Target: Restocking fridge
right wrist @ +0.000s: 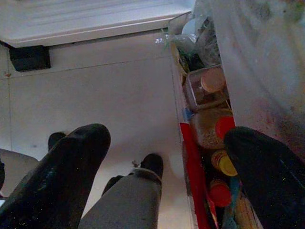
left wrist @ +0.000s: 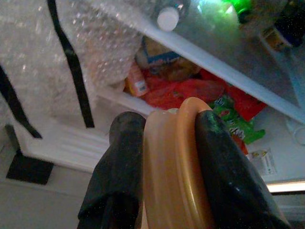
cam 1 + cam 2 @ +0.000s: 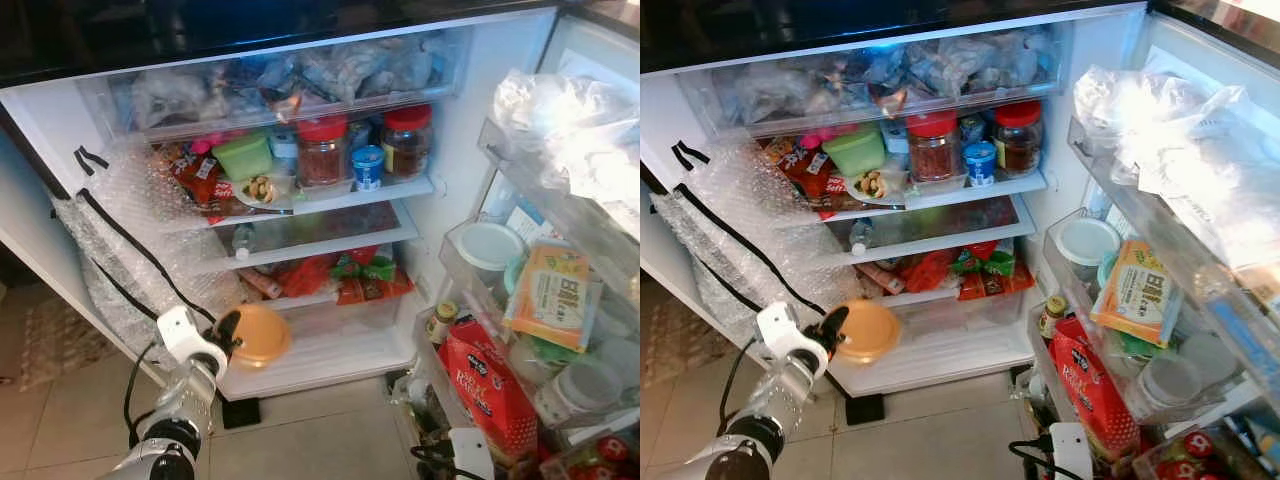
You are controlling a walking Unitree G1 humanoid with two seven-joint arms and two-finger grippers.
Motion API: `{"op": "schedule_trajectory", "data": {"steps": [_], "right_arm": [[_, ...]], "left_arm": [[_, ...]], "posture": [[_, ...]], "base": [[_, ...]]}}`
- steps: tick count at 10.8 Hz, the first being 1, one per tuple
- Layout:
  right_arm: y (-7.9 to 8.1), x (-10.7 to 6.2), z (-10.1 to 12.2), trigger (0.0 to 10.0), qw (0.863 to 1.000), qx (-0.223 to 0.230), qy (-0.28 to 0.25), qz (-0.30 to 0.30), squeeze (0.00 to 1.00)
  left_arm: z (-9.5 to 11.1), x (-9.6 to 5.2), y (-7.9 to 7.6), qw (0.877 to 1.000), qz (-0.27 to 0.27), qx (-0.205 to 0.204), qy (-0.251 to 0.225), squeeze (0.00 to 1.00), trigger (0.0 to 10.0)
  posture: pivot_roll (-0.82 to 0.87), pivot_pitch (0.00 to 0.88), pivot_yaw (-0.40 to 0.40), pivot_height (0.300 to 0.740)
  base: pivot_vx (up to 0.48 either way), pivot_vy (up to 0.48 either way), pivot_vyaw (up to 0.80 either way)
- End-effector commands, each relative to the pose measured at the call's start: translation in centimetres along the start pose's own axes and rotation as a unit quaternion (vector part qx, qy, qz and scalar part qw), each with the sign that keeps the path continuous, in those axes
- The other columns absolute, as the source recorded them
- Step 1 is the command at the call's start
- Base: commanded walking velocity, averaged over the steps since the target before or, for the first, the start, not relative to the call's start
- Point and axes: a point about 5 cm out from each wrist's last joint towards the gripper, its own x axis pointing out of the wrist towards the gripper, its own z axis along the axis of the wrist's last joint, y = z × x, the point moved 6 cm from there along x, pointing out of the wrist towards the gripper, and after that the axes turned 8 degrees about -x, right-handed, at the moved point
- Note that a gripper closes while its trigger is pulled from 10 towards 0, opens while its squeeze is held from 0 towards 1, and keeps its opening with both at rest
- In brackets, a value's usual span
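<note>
Left gripper (image 3: pixel 232 338) clamped; right gripper (image 1: pixel 167 157) spread.

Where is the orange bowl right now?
The orange bowl is pinched in the left gripper, low on the left in the eye views, at the front of the fridge's bottom shelf.

A smooth, glossy orange plastic container (image 3: pixel 258 335) is seen; matt black rubbery fingers (image 2: pixel 224 171) are pressed against it. Bubble wrap (image 3: pixel 130 240) is taped on. Glossy tile floor (image 1: pixel 95 90) is shown.

Jars (image 3: pixel 323 150) on fridge shelf (image 3: pixel 400 190)
</note>
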Motion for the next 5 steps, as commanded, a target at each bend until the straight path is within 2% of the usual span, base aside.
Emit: {"op": "schedule_trajectory", "data": {"steps": [1,5], "right_arm": [[-0.8,-0.2,-0.6,10.0,1.000,0.004,0.008,-0.013,0.00],[-0.4,-0.2,-1.0,10.0,1.000,0.000,0.015,-0.005,0.00]], "left_arm": [[0.2,0.1,-0.2,1.000,-0.005,-0.010,-0.001,0.00,10.0],[0.8,0.4,-2.5,0.998,-0.054,-0.035,-0.016,0.00,10.0]], "posture": [[-0.12,0.045,0.063,0.740],[-0.12,0.045,0.064,0.740]], "base": [[0.000,0.000,0.00],[0.000,0.000,0.00]]}}
